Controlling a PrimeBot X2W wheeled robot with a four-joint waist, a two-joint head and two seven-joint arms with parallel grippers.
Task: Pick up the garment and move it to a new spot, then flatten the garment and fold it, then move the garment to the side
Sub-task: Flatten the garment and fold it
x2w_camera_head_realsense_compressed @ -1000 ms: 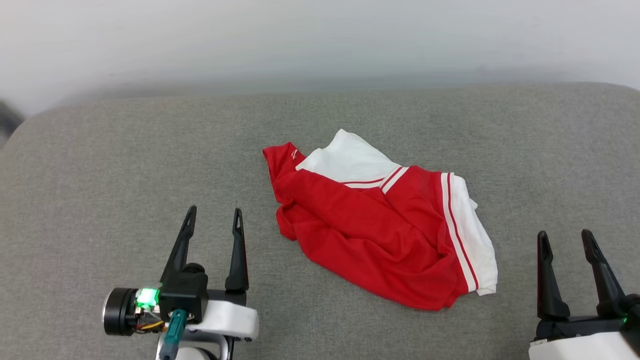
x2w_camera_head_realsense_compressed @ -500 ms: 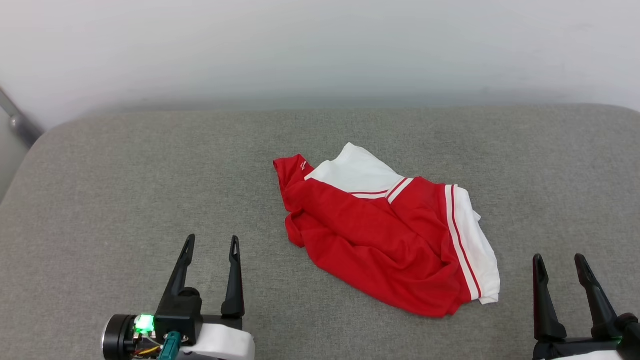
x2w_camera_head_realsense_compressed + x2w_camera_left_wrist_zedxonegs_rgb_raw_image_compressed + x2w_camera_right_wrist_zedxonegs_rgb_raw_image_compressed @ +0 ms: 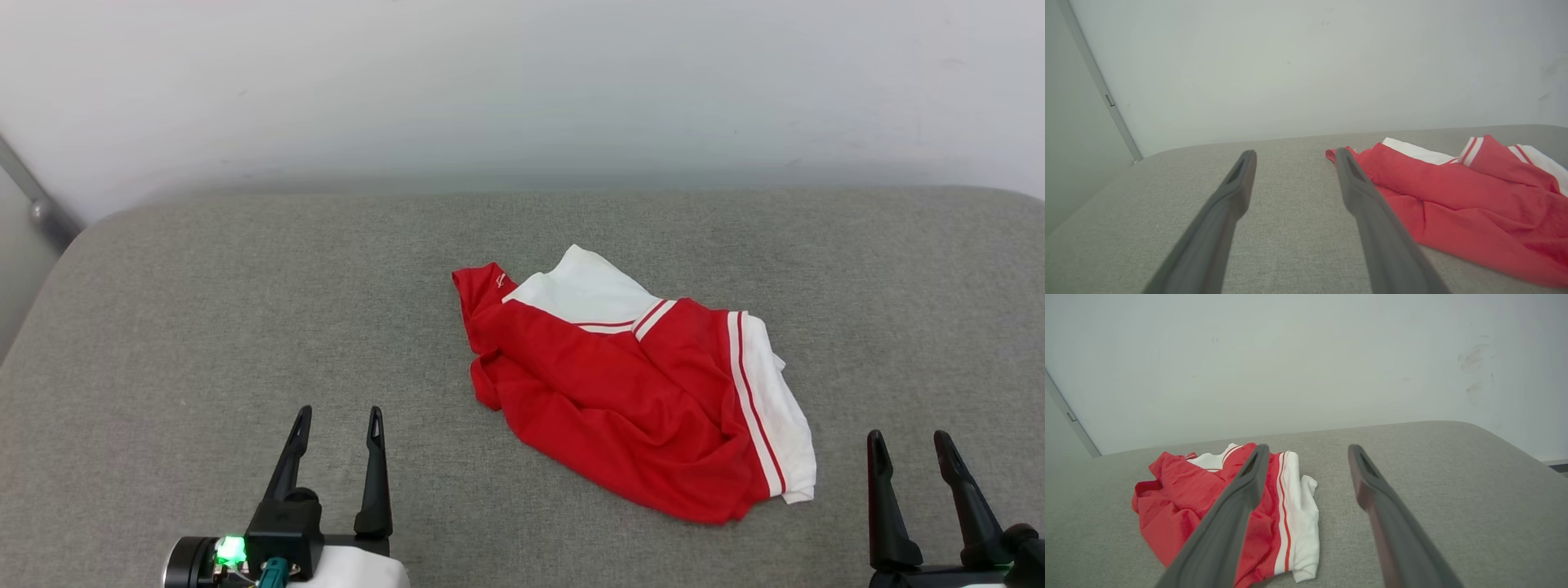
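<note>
The garment (image 3: 629, 400), a red jersey with white, red-striped sleeves, lies crumpled in a heap near the middle of the grey cushion (image 3: 204, 327). My left gripper (image 3: 339, 416) stands open at the lower left, well short of the heap's left edge, nothing between its fingers. My right gripper (image 3: 906, 441) is open at the lower right, just right of the white sleeve. The left wrist view has the garment (image 3: 1453, 196) to the right of my left gripper (image 3: 1294, 157). In the right wrist view the garment (image 3: 1180, 498) lies left of my right gripper (image 3: 1308, 451).
A pale wall (image 3: 522, 82) rises behind the cushion's far edge. At the far left a grey metal bar (image 3: 37, 204) slants down beside the cushion's rounded corner. Bare cushion surrounds the garment on all sides.
The whole head view has shifted, showing more of the wall, so the camera has moved. Both grippers now sit lower in that view and stay open. The garment lies as before.
</note>
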